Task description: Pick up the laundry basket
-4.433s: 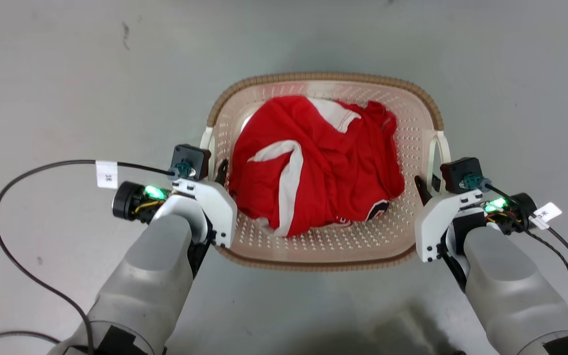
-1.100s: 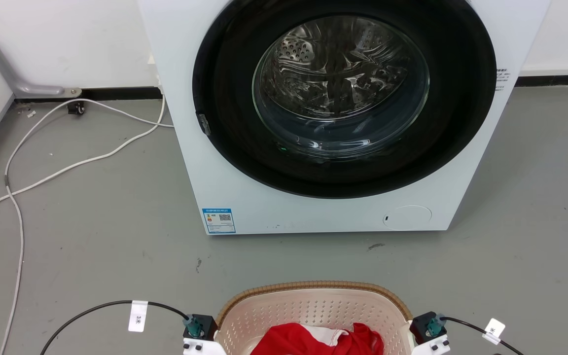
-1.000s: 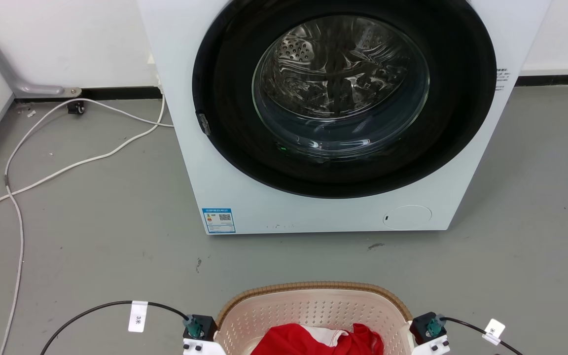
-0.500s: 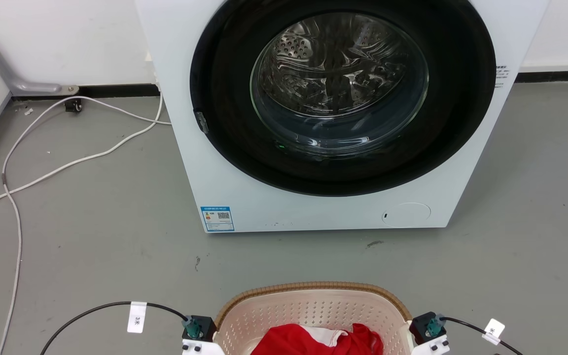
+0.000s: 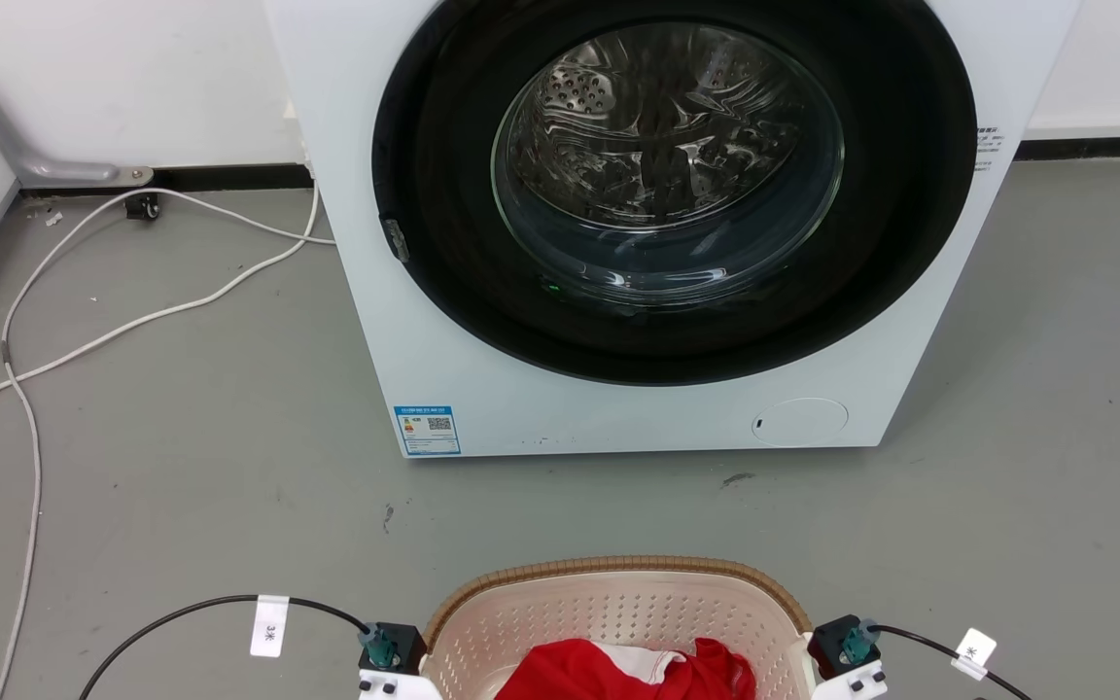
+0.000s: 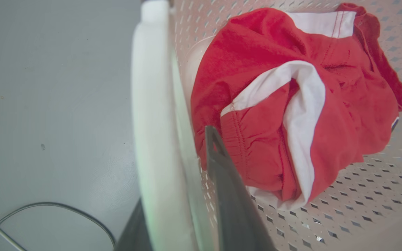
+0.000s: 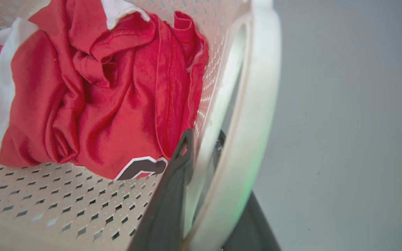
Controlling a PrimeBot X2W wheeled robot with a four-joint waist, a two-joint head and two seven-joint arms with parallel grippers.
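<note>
- Over the last half second the washing machine has slid slightly up and left in the head view. The laundry basket keeps its spot at the bottom edge, so the camera moved and the basket went with it.
- I judge that the basket now rides with the robot, so the lift itself looks done and carrying comes next.
- The left pincer is clenched on the basket's left handle, one finger inside the perforated wall and one outside.
- The right pincer grips the right handle the same way.
- The basket sits in front of the washing machine's door, with bare grey floor between them. A red garment lies inside.
- The basket's underside is hidden, so it is probably off the floor, though I cannot confirm that.
- Some four seconds back the head looked straight down on the whole basket. Now it faces the washing machine, with the basket's far end showing and both grips unchanged.
</note>
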